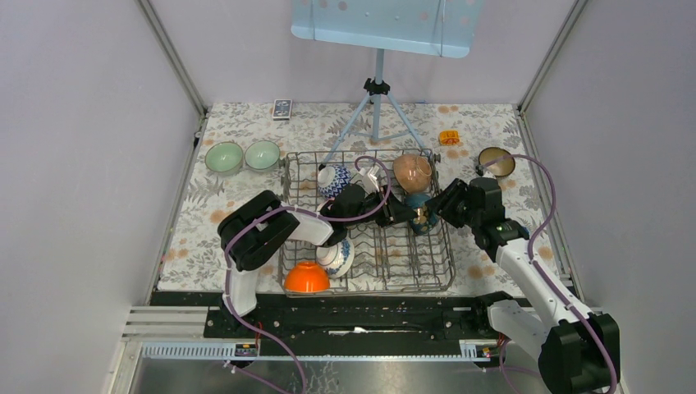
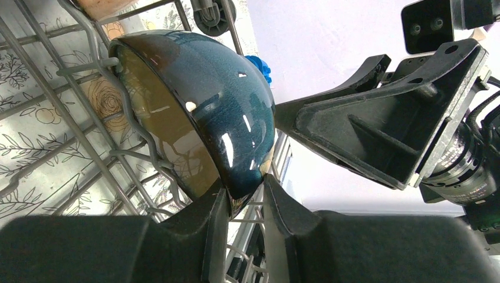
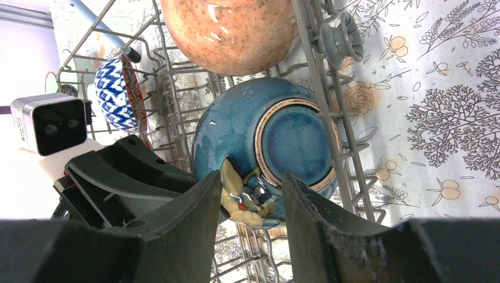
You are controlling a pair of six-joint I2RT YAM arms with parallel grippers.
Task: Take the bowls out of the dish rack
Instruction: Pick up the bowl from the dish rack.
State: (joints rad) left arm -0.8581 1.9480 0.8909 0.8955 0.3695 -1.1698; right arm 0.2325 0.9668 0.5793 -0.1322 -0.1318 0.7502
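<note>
Teal bowl could snag on the rack wires: left gripper narrow around its rim, hold unclear; right gripper half-open.

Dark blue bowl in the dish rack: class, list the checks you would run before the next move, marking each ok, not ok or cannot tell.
1. Rim of the dark blue bowl between the fingers of the left gripper: ok.
2. Left grip firm: cannot tell.
3. The right gripper off that bowl: not ok, its fingers straddle the same bowl's edge.
4. Bowl free of the dish rack tine: not ok, the wire lies across its inside.
5. The speckled orange bowl apart from it: cannot tell.
</note>
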